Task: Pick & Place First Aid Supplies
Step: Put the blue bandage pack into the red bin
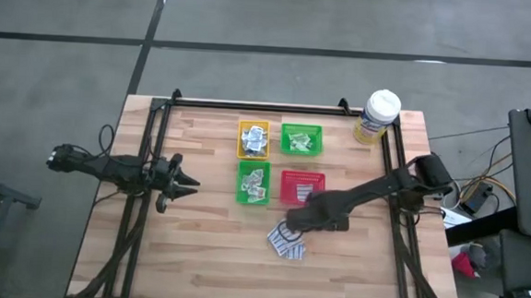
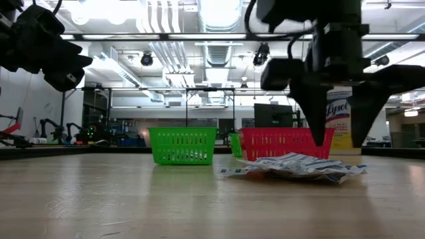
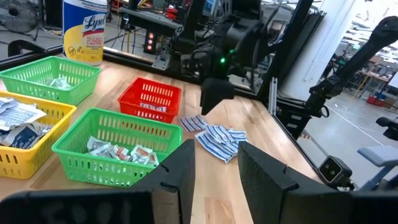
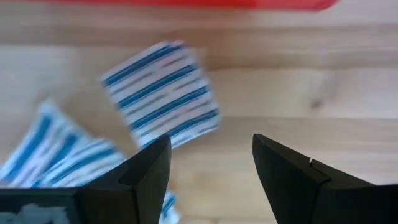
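Note:
A loose pile of blue-and-white striped pads (image 1: 287, 245) lies flat on the wooden table, just on the near side of the red tray (image 1: 302, 186). My right gripper (image 2: 340, 136) points down over the pile's far edge, open, with its fingertips a little above the pads (image 2: 299, 166). In the right wrist view the pads (image 4: 161, 93) lie beyond the open fingers of my right gripper (image 4: 211, 162). My left gripper (image 3: 214, 165) waits near the table's left edge, level and clear of everything, with a gap between its fingers.
Four small trays stand in a block at mid-table: a yellow tray (image 1: 254, 139) and a green tray (image 1: 301, 139) on the far side, and another green tray (image 1: 253, 183) beside the red one. All hold small packets. A yellow canister (image 1: 378, 116) stands at the far right corner.

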`<action>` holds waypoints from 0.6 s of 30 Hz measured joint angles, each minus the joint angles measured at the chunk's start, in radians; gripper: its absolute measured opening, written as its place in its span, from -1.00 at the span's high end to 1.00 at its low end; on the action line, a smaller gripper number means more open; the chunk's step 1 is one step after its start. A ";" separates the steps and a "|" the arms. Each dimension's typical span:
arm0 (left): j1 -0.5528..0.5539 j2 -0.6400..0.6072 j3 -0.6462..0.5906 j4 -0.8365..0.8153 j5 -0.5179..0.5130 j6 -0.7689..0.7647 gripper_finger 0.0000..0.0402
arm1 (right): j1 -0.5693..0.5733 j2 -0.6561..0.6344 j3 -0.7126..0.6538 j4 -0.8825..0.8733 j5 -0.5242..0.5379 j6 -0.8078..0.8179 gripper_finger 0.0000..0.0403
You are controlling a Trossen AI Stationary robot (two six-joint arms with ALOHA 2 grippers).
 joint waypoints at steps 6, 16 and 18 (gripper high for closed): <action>0.000 0.000 0.000 0.000 0.014 -0.003 0.43 | -0.009 0.043 0.039 -0.106 -0.031 0.000 -0.11; 0.000 0.000 0.000 0.000 0.024 -0.002 0.43 | -0.011 0.043 0.014 -0.070 -0.037 0.027 -0.11; 0.000 0.000 0.000 0.000 0.024 -0.002 0.43 | -0.013 0.043 0.007 -0.058 -0.036 0.029 -0.11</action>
